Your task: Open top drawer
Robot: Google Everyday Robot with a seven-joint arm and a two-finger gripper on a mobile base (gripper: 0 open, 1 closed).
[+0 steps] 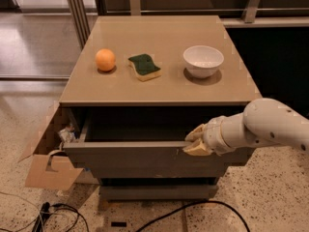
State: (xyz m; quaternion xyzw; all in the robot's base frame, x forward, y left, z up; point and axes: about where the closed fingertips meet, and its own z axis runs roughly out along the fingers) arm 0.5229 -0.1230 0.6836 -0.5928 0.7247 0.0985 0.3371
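Observation:
The top drawer [140,159] is a wide dark grey handleless drawer under the tan cabinet top [159,88]. It stands pulled out part way, and its dark inside shows behind the front panel's upper edge. My gripper [194,141] with pale tan fingers [197,149] sits at the right end of that upper edge, hooked over the rim. My white arm reaches in from the right. The middle drawer front is partly hidden beneath the open drawer; the bottom one is in plain view.
On the cabinet top lie an orange [105,60], a green and yellow sponge [144,66] and a white bowl [203,60]. A torn cardboard box [48,166] leans at the cabinet's left. Black cables [63,214] run over the speckled floor.

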